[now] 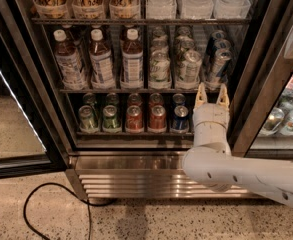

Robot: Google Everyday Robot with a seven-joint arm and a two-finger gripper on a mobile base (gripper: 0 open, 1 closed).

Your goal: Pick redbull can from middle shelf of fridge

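Note:
The fridge (151,171) stands open with wire racks. On the middle shelf (136,90) stand white-capped brown bottles (101,61) at left, pale green-white cans (160,69) in the middle, and the blue-and-silver redbull can (219,66) at the right end, with more like it behind. My gripper (211,91) is open, fingers pointing forward, just below and in front of the redbull can, at the shelf's edge. Its white arm comes in from the lower right.
The rack below holds short green, red and blue cans (134,118). The top rack holds plastic cups (161,1). The open glass door (16,84) is at left, and a black cable (51,206) lies on the floor. A second cooler (291,109) is at right.

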